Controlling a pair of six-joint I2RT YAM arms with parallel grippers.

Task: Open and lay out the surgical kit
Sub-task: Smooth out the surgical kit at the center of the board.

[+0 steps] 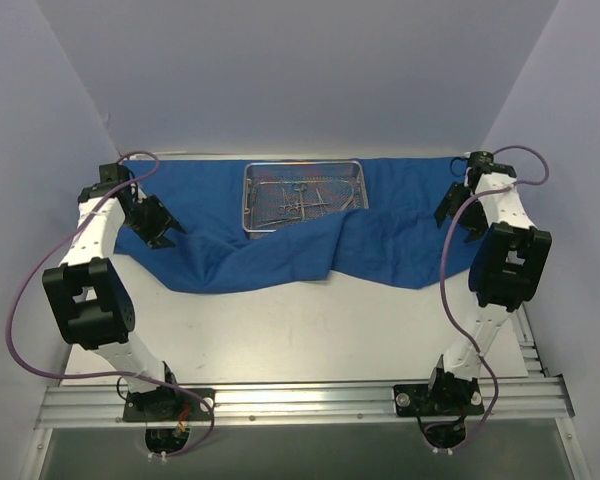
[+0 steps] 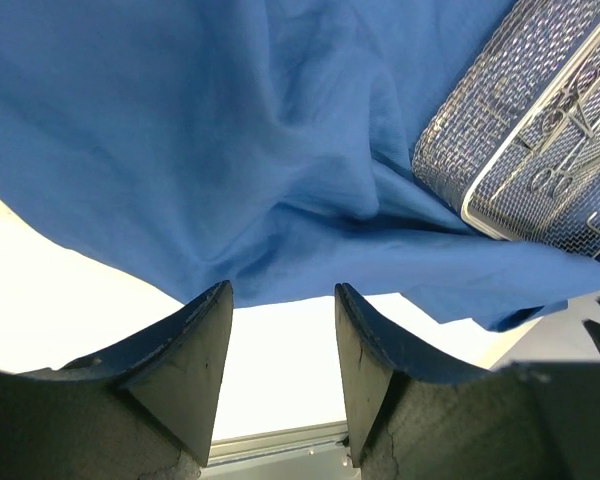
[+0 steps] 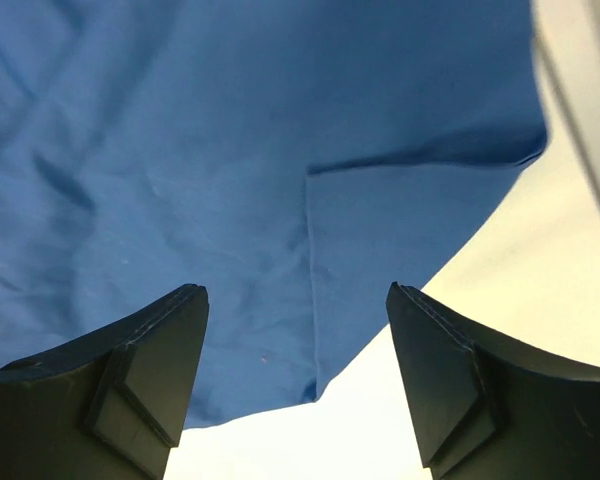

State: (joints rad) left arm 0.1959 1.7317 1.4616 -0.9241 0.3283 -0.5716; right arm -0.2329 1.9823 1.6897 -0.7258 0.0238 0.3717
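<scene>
left gripper [image 2: 282, 290] and right gripper [image 3: 295, 290] both parted, empty, over one blue cloth [image 1: 380, 230] bearing one mesh tray [image 1: 303, 165]

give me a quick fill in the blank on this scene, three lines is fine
1. The wire-mesh tray sits on top of a spread-out ____ cloth.
2. The ring-handled instruments lie ____ the tray.
3. The left gripper and the right gripper are both ____ and hold nothing.

Missing words: blue; inside; open
</scene>
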